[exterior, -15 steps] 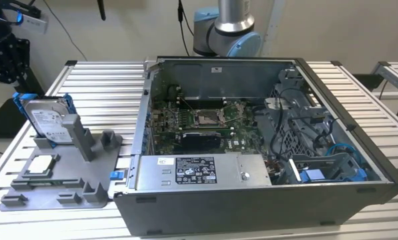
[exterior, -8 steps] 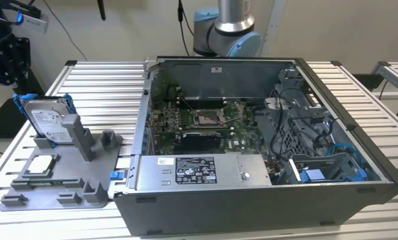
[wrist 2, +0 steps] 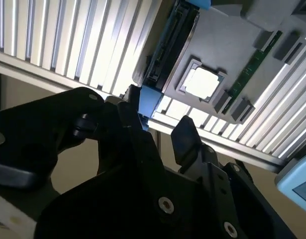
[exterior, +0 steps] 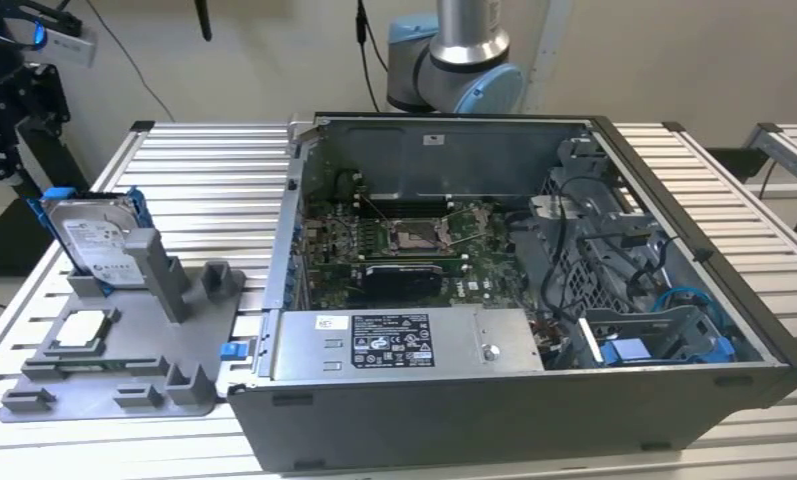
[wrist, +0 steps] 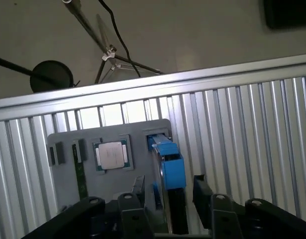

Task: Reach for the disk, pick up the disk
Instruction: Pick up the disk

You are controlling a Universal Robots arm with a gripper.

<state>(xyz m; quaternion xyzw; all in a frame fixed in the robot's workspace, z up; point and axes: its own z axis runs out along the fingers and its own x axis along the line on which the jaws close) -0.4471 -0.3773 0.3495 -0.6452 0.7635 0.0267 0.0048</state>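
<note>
Exterior view, from its left: the gripper (wrist: 168, 185) hangs over the far left corner of the slatted counter (exterior: 198, 170), just above the disk (exterior: 91, 235). The disk stands on edge in a slot at the far end of a grey fixture tray (exterior: 111, 372), its blue bracket (exterior: 54, 200) framing the silver body and white label. In both wrist views the jaws stand wide open and hold nothing. The black fingers (wrist: 202, 196) sit one to either side of the disk's upper edge; whether they touch it cannot be told. Nearer on the same tray, a small square chip (exterior: 78, 332) lies flat in its recess. To the exterior view's right of the tray, an open computer case (exterior: 505, 425) takes up the middle of the counter, its motherboard (exterior: 398, 235) exposed and a long grey box (exterior: 405, 345) with a white sticker along the near side. The arm's base (exterior: 458, 50) rises beyond the case. The reach looks all but complete, with the jaws lined up on the disk. The pick-up is not yet done: the disk sits in its slot and the jaws are unclosed.
</note>
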